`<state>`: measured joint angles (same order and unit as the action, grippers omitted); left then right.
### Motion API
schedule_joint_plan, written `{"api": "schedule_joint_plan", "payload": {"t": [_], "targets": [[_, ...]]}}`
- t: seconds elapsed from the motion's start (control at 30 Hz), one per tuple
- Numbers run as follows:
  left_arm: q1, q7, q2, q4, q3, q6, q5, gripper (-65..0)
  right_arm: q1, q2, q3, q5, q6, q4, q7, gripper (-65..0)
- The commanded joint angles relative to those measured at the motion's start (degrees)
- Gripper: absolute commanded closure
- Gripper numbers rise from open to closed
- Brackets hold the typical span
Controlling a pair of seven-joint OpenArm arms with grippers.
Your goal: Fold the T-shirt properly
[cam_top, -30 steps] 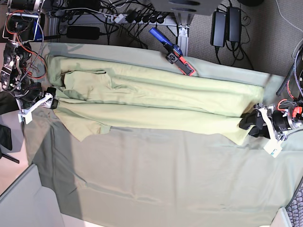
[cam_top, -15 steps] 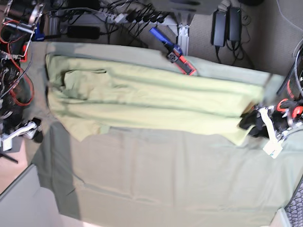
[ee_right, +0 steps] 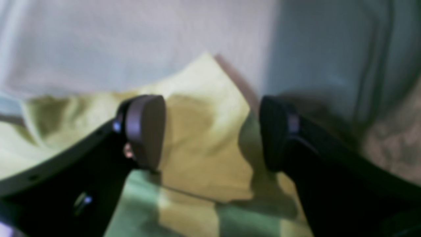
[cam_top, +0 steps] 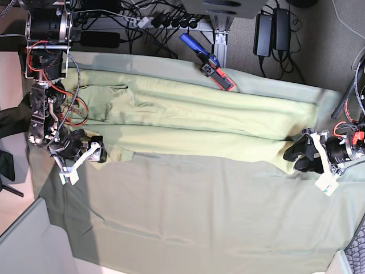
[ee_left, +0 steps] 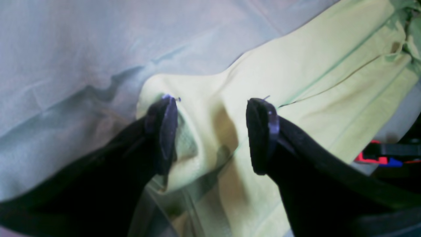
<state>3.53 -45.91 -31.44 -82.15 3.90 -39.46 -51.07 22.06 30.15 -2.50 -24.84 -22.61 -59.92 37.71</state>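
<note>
Lying stretched lengthwise across the tabletop's (cam_top: 188, 217) far half, the T-shirt (cam_top: 199, 123), folded into a long band on the grey-green cloth. Hovering spread over the shirt's near corner, the right pincer (ee_right: 212, 131), nothing pinched. Straddling the shirt's opposite end, the left pincer (ee_left: 210, 131), tips apart, not gripping. Resting just beyond the shirt, a blue-and-red tool (cam_top: 206, 61).

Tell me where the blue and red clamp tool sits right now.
In the base view the clamp lies at the far edge of the tablecloth, right of centre, just beyond the T-shirt and near the table leg.
</note>
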Motion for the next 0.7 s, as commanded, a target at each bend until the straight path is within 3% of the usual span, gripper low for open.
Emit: {"api": "schedule_joint_plan", "payload": {"t": [0.0, 0.33, 0.37, 0.4, 0.5, 0.67], "targets": [[1.0, 0.6, -1.0, -1.1, -0.5, -0.5, -1.0, -36.6, 1.5, 1.2, 0.4, -0.2, -3.3, -0.3, -1.7, -44.3], [0.9, 0.7, -1.0, -1.2, -0.5, -0.5, -1.4, -36.6, 1.2, 1.4, 0.4, 1.5, -3.3, 0.4, -2.9, -43.7], [0.9, 0.7, -1.0, -1.2, -0.5, -0.5, -1.5, -36.6, 1.2, 1.4, 0.4, 1.4, -3.3, 0.5, -3.0, -39.8], [0.9, 0.7, -1.0, -1.2, -0.5, -0.5, -1.4, -36.6, 1.2, 1.4, 0.4, 1.2, -3.3, 0.5, -3.1, -31.9], [0.9, 0.6, -1.0, -1.2, -0.5, -0.5, -1.4, -36.6, 1.2, 1.4, 0.4, 0.8, -3.3, 0.5, -3.7, -1.1], [0.9, 0.6, -1.0, -1.2, -0.5, -0.5, -1.7, -36.6, 1.2, 1.5, 0.4, 0.8, -3.3, 0.5, -4.7, 0.0]]}}
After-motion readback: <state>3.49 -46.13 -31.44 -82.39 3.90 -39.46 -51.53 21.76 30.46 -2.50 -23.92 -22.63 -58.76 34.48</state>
